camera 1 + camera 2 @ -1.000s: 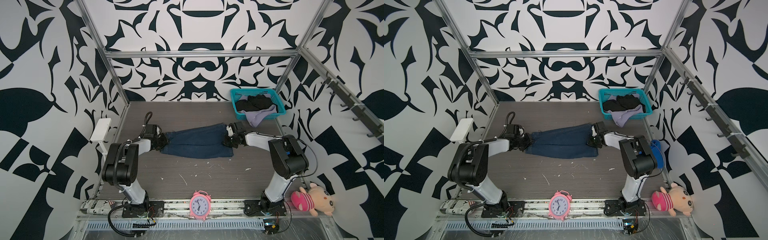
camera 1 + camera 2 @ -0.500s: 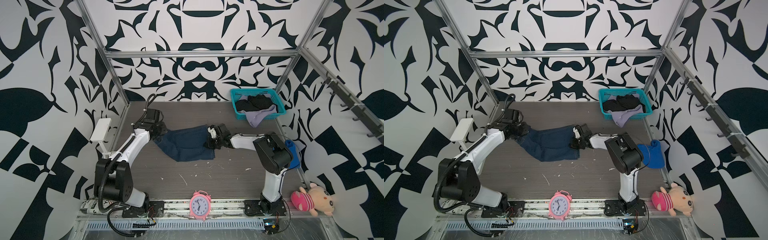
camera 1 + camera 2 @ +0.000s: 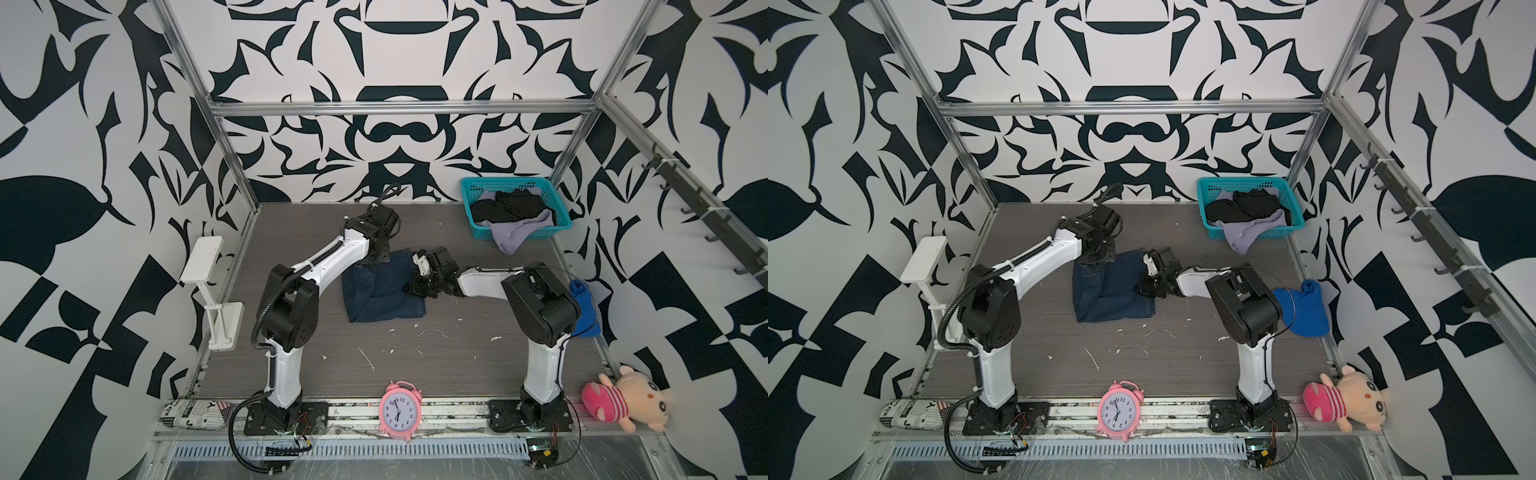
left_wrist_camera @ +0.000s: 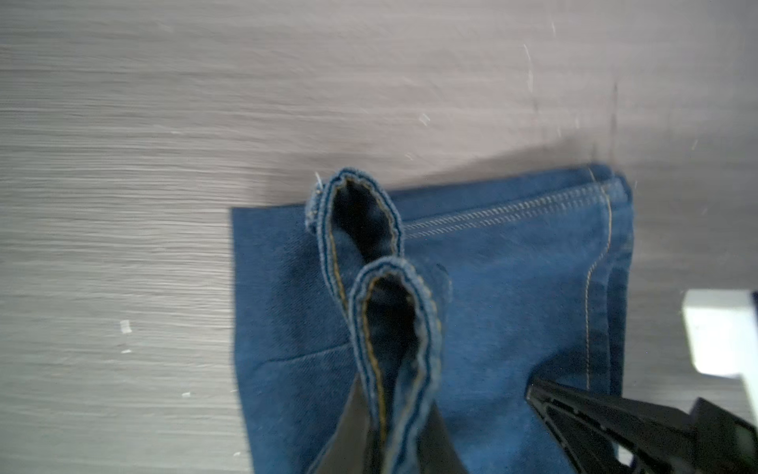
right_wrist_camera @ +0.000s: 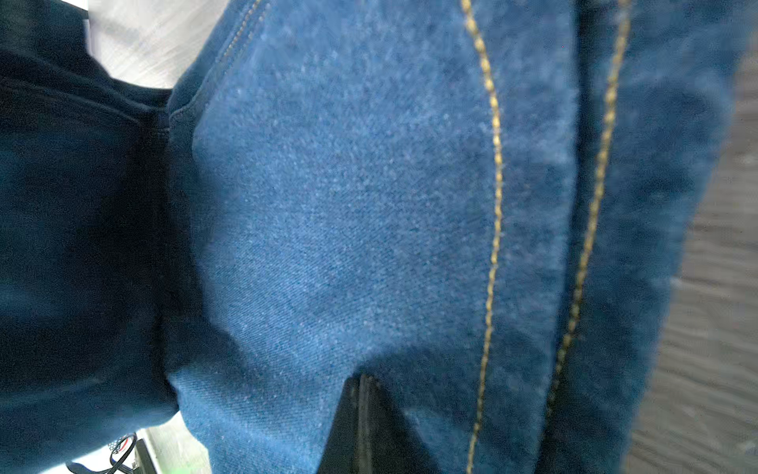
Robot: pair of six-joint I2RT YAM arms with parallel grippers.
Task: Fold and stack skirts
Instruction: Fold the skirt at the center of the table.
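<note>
Landmark: the clock [image 3: 400, 409] [image 3: 1119, 411] is standing at the front edge of the table [image 3: 415, 357] [image 3: 1163, 353], its face showing in both top views.
Denim skirt: the denim skirt [image 3: 382, 293] [image 3: 1113, 293] [image 4: 512, 287] [image 5: 348, 205] is lying folded mid-table, straight beyond the clock. Its near part is resting flat on the wood, and its far edge is being held up at one place.
Left gripper: the left gripper [image 3: 377, 261] [image 3: 1097, 258] [image 4: 391, 435] is working beyond the clock and a little to its left. In the left wrist view its fingers [image 4: 355, 431] are pressing together on a doubled loop of stitched hem, which is standing up over the flat layer.
Right gripper: the right gripper [image 3: 415, 286] [image 3: 1148, 286] is sitting at the skirt's edge, beyond the clock and a little to its right. Its jaws are pressed together. In the right wrist view both fingertips are showing, shut together on the denim, so it is pinching the denim skirt.
Black skirt: the black skirt [image 3: 507, 205] [image 3: 1246, 208] is lying bunched in the basket [image 3: 505, 180] [image 3: 1241, 179], far beyond the clock and to its right.
Lavender skirt: the lavender skirt [image 3: 515, 233] [image 3: 1246, 236] is lying in the same basket, one end spilling over the rim nearer the clock.
Blue cloth: the blue cloth [image 3: 584, 301] [image 3: 1304, 311] is lying beyond the clock and well to its right, partly behind the right arm.
Toy: the toy [image 3: 623, 401] [image 3: 1345, 401] is lying level with the clock, far to its right.
</note>
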